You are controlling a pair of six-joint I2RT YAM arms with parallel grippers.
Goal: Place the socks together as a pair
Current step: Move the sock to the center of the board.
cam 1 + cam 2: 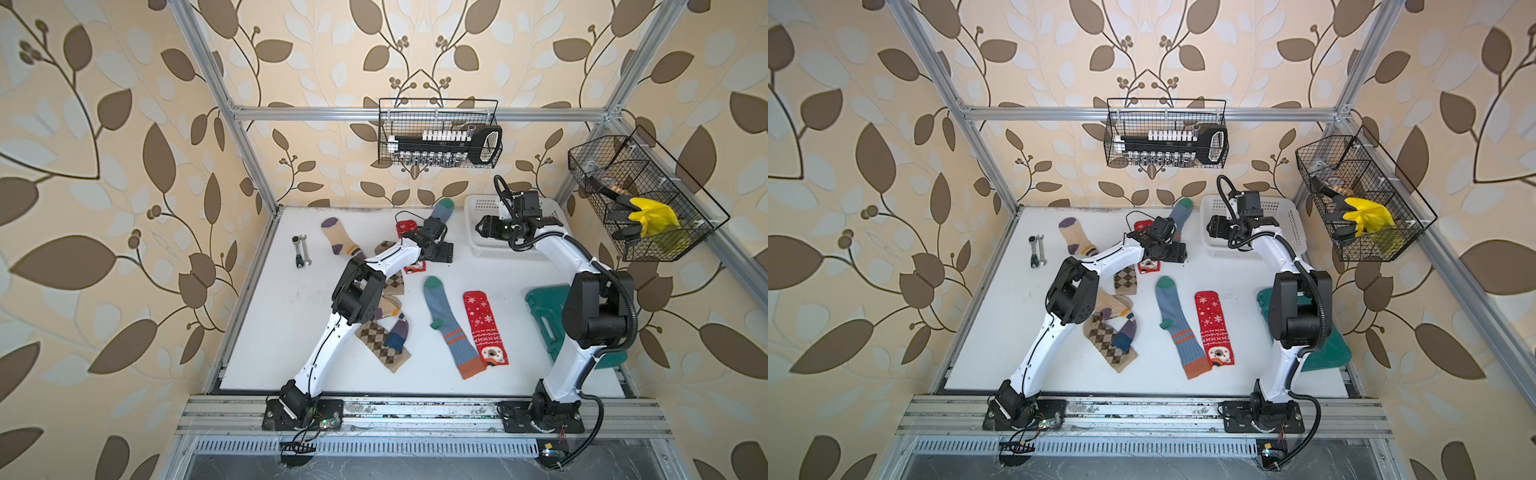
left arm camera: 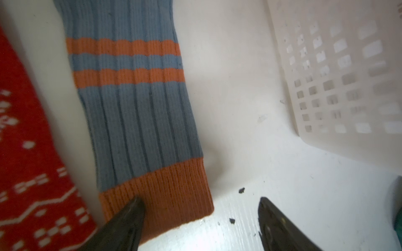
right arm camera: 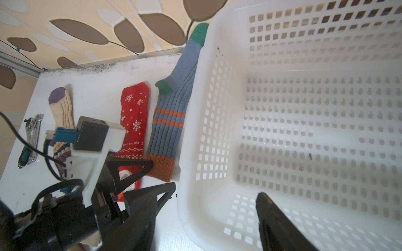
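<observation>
No pair is made yet — the left tool (image 2: 200, 201), wide open and empty, is over the orange end of the blue-grey sock (image 2: 134, 108) at 12 o'clock on the desk (image 1: 291, 353), its twin (image 1: 451, 328) lies near 5 o'clock — the right tool (image 3: 200, 196) hangs open and empty.

ribbed knit blue-grey sock (image 2: 139, 121), glossy plastic basket (image 2: 339, 87), matt white table (image 2: 239, 87)

White basket (image 1: 498, 250), wrenches (image 1: 302, 250) and green case (image 1: 544, 309) share the table (image 1: 270, 332).
</observation>
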